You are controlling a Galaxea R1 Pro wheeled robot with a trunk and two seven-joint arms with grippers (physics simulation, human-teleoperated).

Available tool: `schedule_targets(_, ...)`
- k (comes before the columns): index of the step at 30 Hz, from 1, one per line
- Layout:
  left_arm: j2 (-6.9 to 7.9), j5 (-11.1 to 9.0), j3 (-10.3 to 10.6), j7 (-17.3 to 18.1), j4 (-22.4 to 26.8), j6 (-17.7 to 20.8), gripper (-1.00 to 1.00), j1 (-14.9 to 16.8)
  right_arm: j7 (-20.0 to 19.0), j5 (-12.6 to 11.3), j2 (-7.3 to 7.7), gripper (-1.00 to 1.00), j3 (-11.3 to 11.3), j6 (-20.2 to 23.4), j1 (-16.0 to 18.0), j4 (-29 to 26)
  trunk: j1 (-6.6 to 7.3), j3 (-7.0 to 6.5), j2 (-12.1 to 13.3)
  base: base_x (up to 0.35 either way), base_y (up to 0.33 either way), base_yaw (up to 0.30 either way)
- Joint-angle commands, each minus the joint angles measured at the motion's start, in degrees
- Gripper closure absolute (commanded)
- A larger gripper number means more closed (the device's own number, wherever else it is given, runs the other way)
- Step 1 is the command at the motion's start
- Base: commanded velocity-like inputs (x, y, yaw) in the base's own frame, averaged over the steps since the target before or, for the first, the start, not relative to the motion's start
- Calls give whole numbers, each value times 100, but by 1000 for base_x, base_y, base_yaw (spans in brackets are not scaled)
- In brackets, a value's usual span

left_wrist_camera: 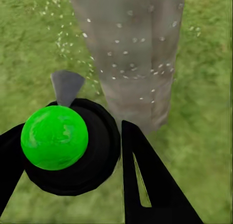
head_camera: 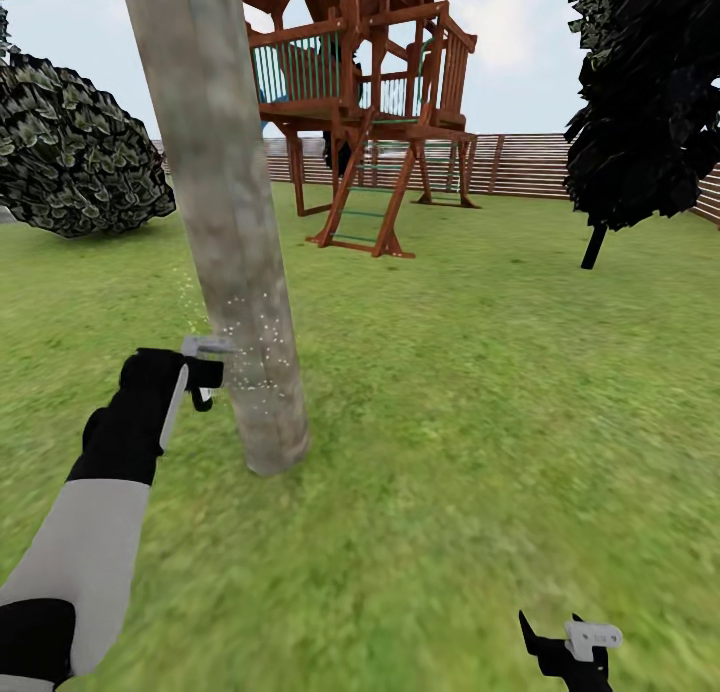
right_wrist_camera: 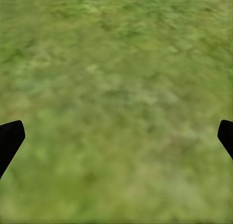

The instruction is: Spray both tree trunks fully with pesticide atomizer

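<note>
My left gripper (head_camera: pixel 197 370) is shut on the pesticide atomizer (head_camera: pixel 205 349), held right beside the lower part of a tree trunk (head_camera: pixel 225 222). In the left wrist view the atomizer (left_wrist_camera: pixel 56 136) is a black round body with a bright green ball and a grey nozzle aimed at the trunk (left_wrist_camera: pixel 131 49). The black fingers (left_wrist_camera: pixel 145 180) close on it at both sides. White spray specks dot the bark (head_camera: pixel 252 357) and hang in the air beside it. My right gripper (head_camera: pixel 552 629) hangs low at the right, open over bare grass (right_wrist_camera: pixel 116 88).
A round dark bush (head_camera: pixel 80 152) stands at the left. A wooden play tower (head_camera: pixel 370 102) with a ladder rises behind the trunk. A dark-leaved tree (head_camera: pixel 650 92) stands at the right, before the slat fence (head_camera: pixel 520 162). Lawn (head_camera: pixel 480 392) spreads around.
</note>
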State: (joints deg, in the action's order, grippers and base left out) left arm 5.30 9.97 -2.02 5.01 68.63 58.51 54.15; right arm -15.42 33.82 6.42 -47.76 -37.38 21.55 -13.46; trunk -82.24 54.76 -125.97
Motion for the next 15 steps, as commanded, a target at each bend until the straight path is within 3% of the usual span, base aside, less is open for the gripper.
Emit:
schedule_targets(1,-48,58,13,53,30,20,100,2,-49,11,-1,-100,-49,-15,6,2,1,5,-2,0,0,0)
schedule_targets(2,-114,50,28,53,107,20,100,1,-49,11,-1,-100,-49,-15,6,2,1,5,-2,0,0,0)
schedule_targets(4,-452,77,55,53,266,20,100,3,-49,11,-1,-100,-49,-15,1,2,1,5,-2,0,0,0)
schedule_targets(6,-486,88,49,53,285,24,100,2,-49,11,-1,-100,-49,-15,-1,2,1,5,-2,0,0,0)
schedule_targets(8,-353,92,4,53,289,26,100,1,-49,11,-1,-100,-49,-15,1,2,1,5,-2,0,0,0)
schedule_targets(11,58,73,-21,53,240,28,100,-5,-49,11,-1,-100,-49,-15,1,2,1,5,-2,0,0,0)
schedule_targets(15,287,72,-26,53,198,22,100,-53,-49,11,-1,-100,-49,-15,-1,2,1,5,-2,0,0,0)
